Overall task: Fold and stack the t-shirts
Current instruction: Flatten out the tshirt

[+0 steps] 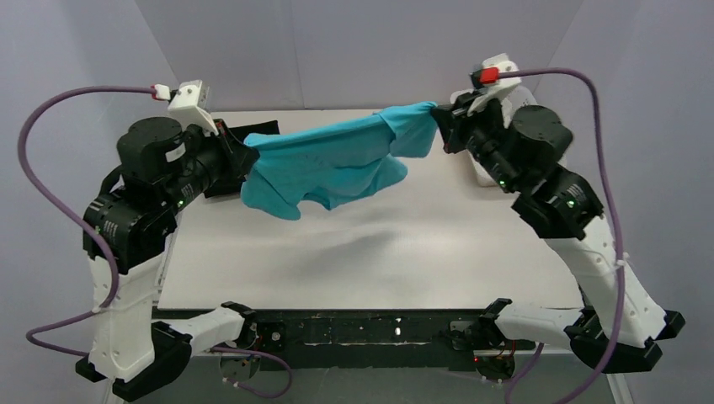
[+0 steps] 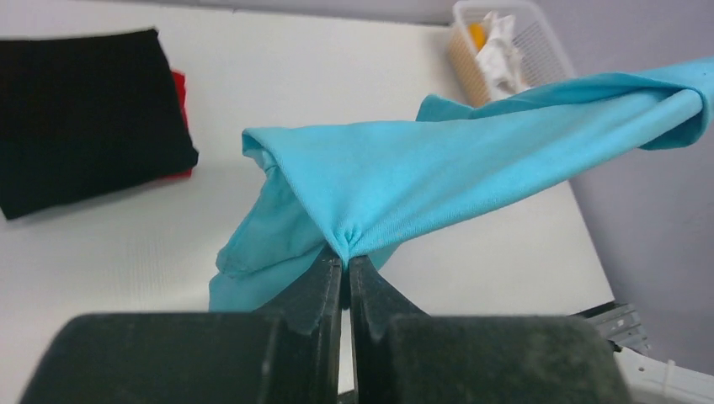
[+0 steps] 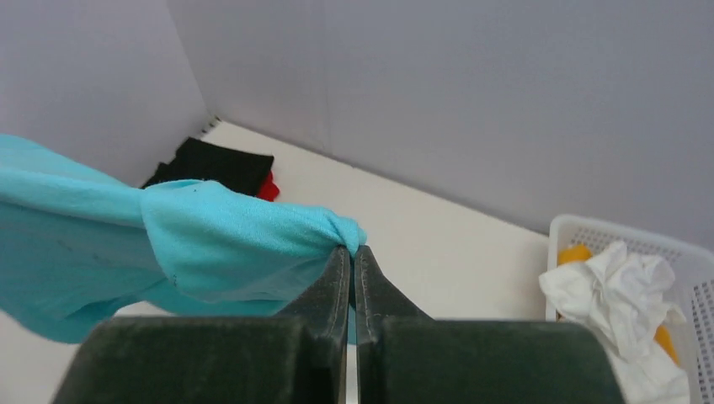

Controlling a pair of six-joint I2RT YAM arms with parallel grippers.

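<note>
The turquoise-blue t-shirt hangs stretched in the air above the table between my two grippers. My left gripper is shut on its left end; the left wrist view shows the pinched fabric at the gripper. My right gripper is shut on its right end, seen in the right wrist view with the cloth bunched there. A folded black t-shirt lies on a folded red t-shirt at the back left of the table.
A white mesh basket with white and yellow cloth stands at the back right, behind the right arm; it also shows in the left wrist view. Grey walls close the table's back and sides. The white table lies below the hanging shirt.
</note>
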